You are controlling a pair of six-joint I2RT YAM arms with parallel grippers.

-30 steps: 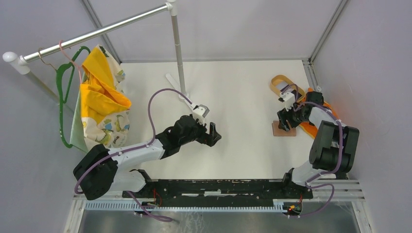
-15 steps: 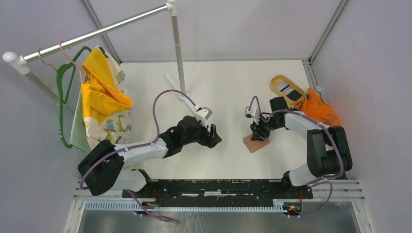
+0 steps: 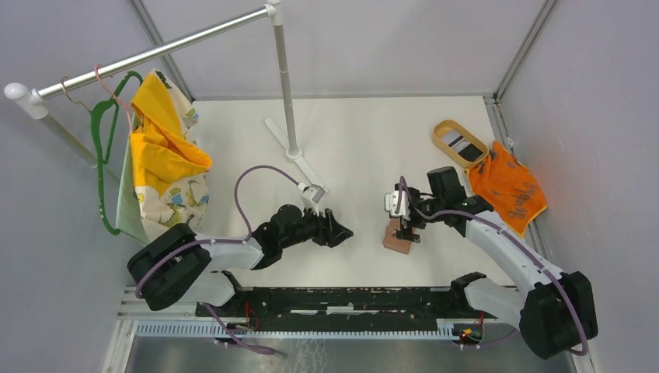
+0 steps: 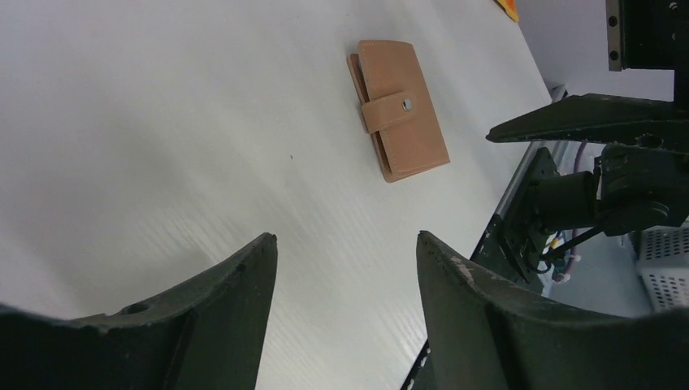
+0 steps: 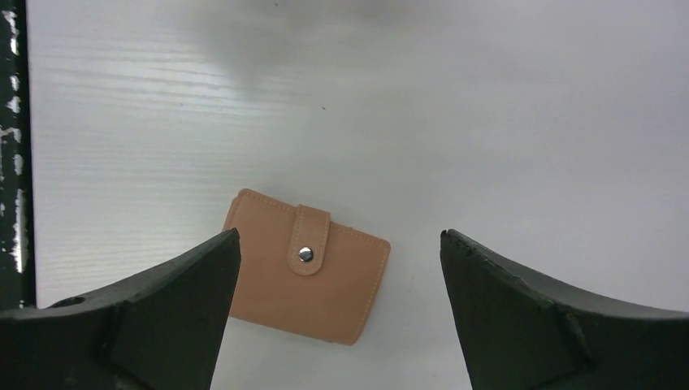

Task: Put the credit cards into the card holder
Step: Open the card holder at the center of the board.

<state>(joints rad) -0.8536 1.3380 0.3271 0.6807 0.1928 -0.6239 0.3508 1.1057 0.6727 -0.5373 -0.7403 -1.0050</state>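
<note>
The card holder [image 3: 395, 238], a closed reddish-brown wallet with its snap tab shut, lies flat on the white table at centre right. My right gripper [image 3: 408, 226] hovers just above it, open and empty; the right wrist view shows the wallet [image 5: 307, 266] between and below the spread jaws [image 5: 340, 234]. My left gripper [image 3: 340, 232] is open and empty, low over the table, left of the wallet and pointing at it [image 4: 402, 110]. Its jaws [image 4: 345, 240] are apart. A card with dark stripes [image 3: 467, 145] lies in the tan oval tray [image 3: 448, 128]; other cards are hidden.
An orange cloth [image 3: 506, 184] lies at the right edge beside the tray. A clothes rail stand [image 3: 286, 85] rises from its foot at centre back. Yellow and patterned garments [image 3: 163, 167] hang at the left. The black rail [image 3: 342, 299] runs along the near edge.
The wallet has moved from beside the tray leftward and nearer, to the table's middle, with the right gripper over it. The left gripper has swung lower and nearer.
</note>
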